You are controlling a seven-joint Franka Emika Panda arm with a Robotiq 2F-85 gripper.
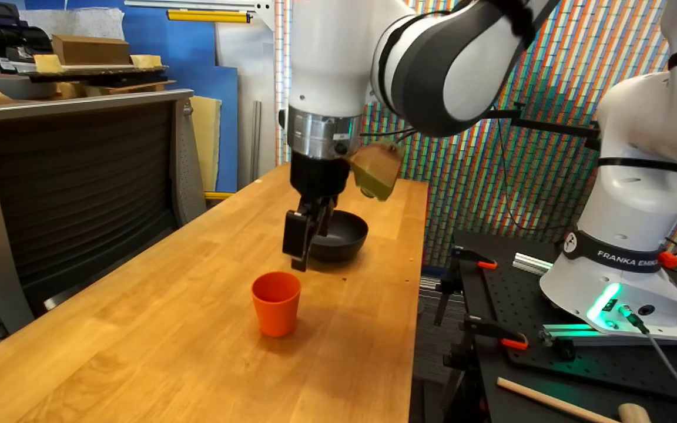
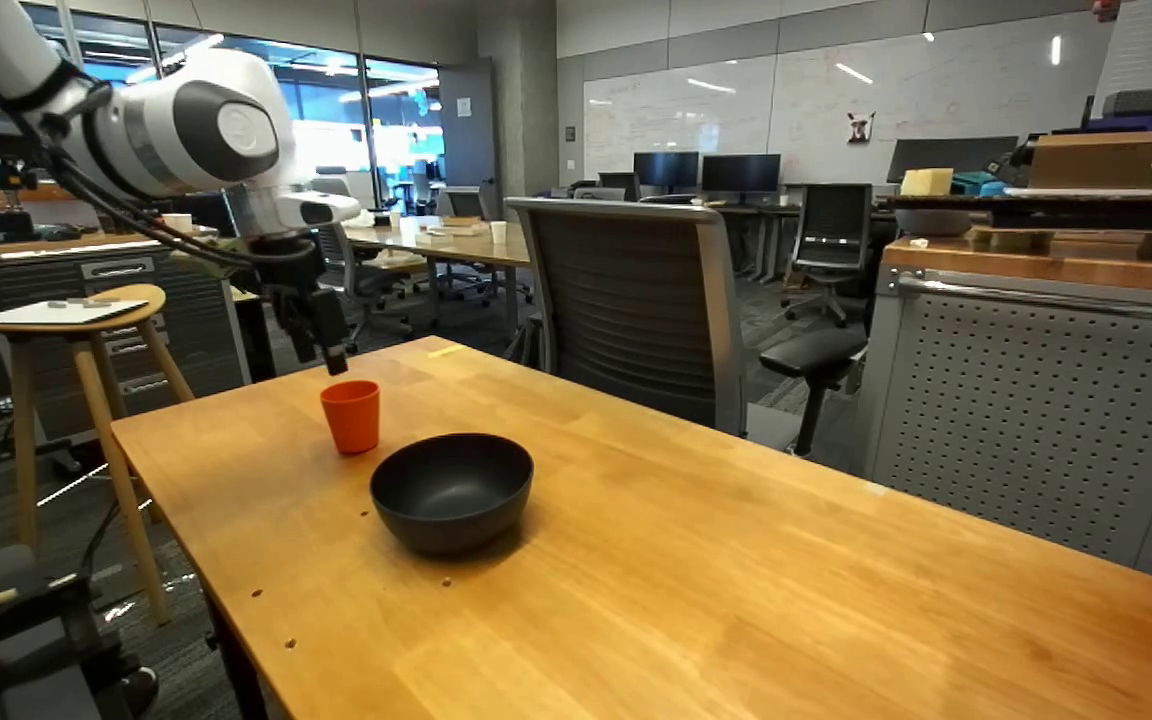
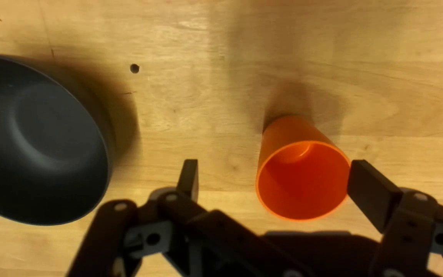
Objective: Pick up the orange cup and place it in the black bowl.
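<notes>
Wrist view: pincer [image 3: 277,182] hanging wide, holding nothing; orange cup [image 3: 302,184] standing upright on table [image 3: 190,77], right of black bowl [image 3: 48,123]; grasp, lift, placement apparently all remaining.

A smooth, plastic-looking orange cup [image 1: 277,310] and a black bowl [image 2: 452,500], matt outside with a soft sheen within, contrast with the satiny wood table [image 2: 736,580]. The matt black hand [image 3: 274,180] carries metal-looking plates [image 3: 164,232]; the smooth white arm [image 1: 329,59] wears a shiny metal collar [image 1: 318,134].

An office-like robotics lab: white robot arm [image 2: 186,130], long whiteboard [image 2: 726,115], side-by-side monitors [image 2: 741,173], swivel chairs [image 2: 829,235].
</notes>
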